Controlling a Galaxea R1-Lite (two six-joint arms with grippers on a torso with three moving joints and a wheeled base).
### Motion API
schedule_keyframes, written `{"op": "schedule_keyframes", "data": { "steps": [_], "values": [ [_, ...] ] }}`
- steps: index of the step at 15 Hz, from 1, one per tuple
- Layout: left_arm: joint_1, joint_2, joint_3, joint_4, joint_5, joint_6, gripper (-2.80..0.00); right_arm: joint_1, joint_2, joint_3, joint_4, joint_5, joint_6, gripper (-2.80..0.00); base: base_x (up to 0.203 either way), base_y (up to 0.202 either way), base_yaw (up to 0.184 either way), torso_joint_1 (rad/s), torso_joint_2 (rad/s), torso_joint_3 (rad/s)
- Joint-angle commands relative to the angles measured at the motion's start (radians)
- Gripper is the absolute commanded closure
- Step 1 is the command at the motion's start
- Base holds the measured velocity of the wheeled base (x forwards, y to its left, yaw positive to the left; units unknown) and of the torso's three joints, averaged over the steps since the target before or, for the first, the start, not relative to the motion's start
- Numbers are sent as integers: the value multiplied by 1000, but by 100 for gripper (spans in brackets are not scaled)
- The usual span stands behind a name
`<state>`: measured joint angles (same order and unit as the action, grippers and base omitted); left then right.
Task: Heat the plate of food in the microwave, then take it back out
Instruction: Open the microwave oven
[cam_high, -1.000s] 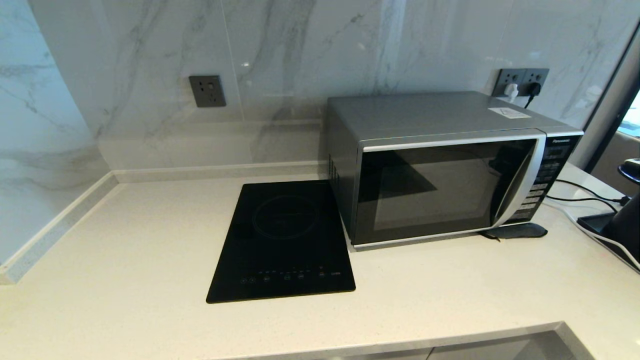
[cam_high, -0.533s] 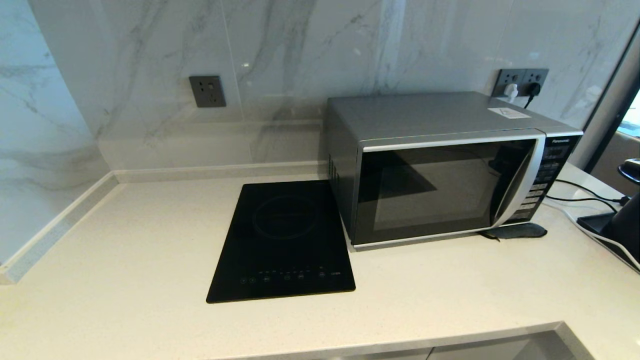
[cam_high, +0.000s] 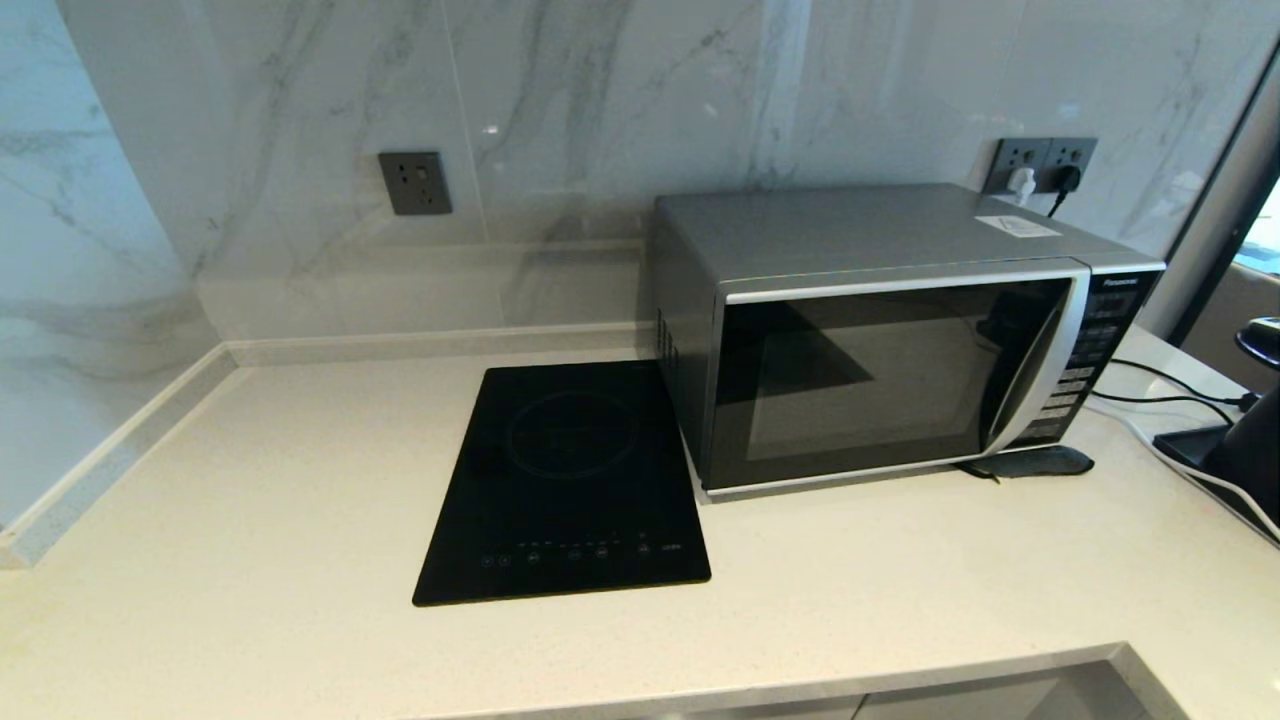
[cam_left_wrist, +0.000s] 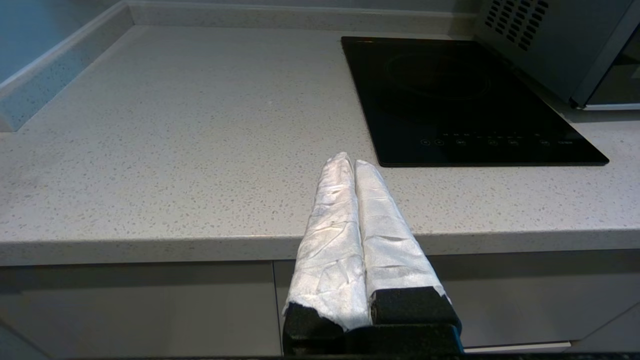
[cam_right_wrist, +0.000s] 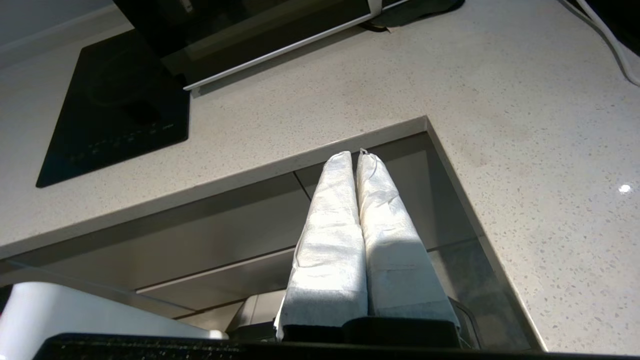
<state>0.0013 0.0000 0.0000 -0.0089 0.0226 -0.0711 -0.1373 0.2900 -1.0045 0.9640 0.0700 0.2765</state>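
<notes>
The microwave (cam_high: 890, 340) is sitting on the pale counter (cam_high: 250, 520) at the right in the head view, its dark glass door shut, "Panasonic" reading on the top of its button panel and a white label lying on its roof; nothing can be made out inside it through the glass. A black induction cooktop (cam_high: 565, 485) is lying just beside it on its left. The left wrist view is showing the left gripper (cam_left_wrist: 348, 159) hanging at the counter's front edge, its white-wrapped fingers (cam_left_wrist: 330, 220) pressed together on nothing. The right wrist view is showing the right gripper (cam_right_wrist: 352, 155) below the counter's corner, fingers likewise closed and empty.
</notes>
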Motion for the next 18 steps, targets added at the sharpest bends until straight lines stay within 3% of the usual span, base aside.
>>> {"op": "schedule_keyframes", "data": {
  "steps": [1,8,16,18],
  "values": [
    [0,2,0,0,0,-1,0,19,-2,-2,5,1,-3,0,0,0,0,0,0,0],
    [0,2,0,0,0,-1,0,108,-64,2,21,-8,-12,0,0,0,0,0,0,0],
    [0,2,0,0,0,-1,0,131,-250,43,128,-11,-20,0,0,0,0,0,0,0],
    [0,2,0,0,0,-1,0,131,-291,89,152,-53,-20,0,0,0,0,0,0,0]
  ]
}}
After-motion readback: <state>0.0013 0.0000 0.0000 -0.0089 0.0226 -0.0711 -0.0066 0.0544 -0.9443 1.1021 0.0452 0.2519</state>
